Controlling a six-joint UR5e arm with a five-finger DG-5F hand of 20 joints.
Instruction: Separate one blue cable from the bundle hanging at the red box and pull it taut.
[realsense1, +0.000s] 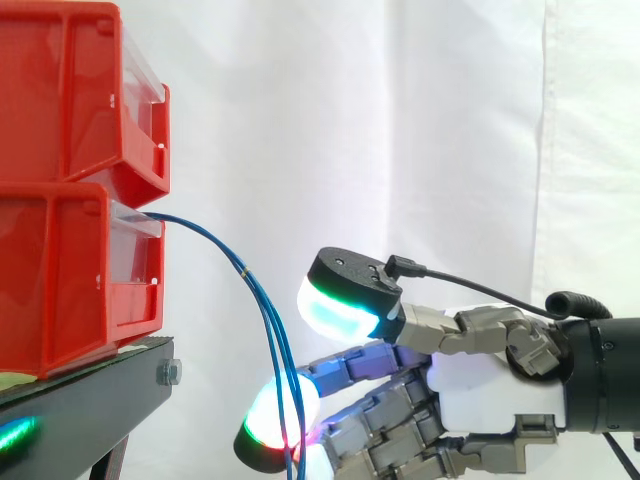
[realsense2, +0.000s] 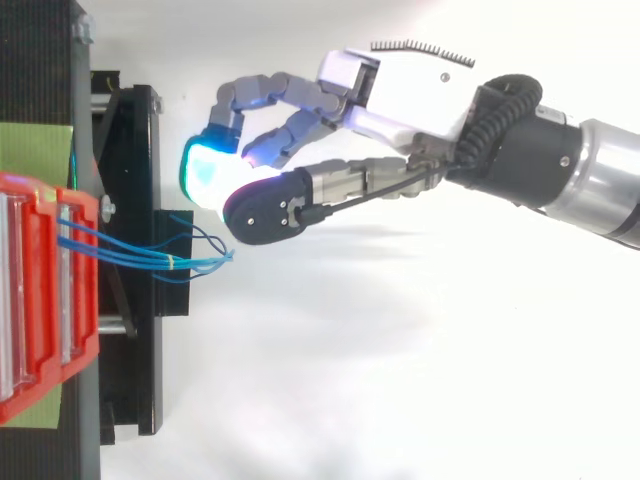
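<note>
A bundle of thin blue cables (realsense1: 243, 270) leaves the lower red bin (realsense1: 60, 280) and arcs down to the right, tied by a small yellow band. In the top view the blue cables (realsense2: 140, 255) run from the red bin (realsense2: 40, 300) out past the stand's edge, their strands fanning slightly. My hand (realsense1: 490, 390) reaches in from the right, its thumb raised above loosely bent fingers. In the side view the cables hang in front of a glowing lower fingertip (realsense1: 270, 425). From above, the hand (realsense2: 410, 90) lies just beside the cable ends, with no strand between its pads.
Two red bins are stacked on a black stand (realsense1: 90, 390), the upper bin (realsense1: 70, 90) overhanging the cable exit. A green mat (realsense2: 35, 150) lies on the stand. A white curtain (realsense1: 450, 120) hangs behind.
</note>
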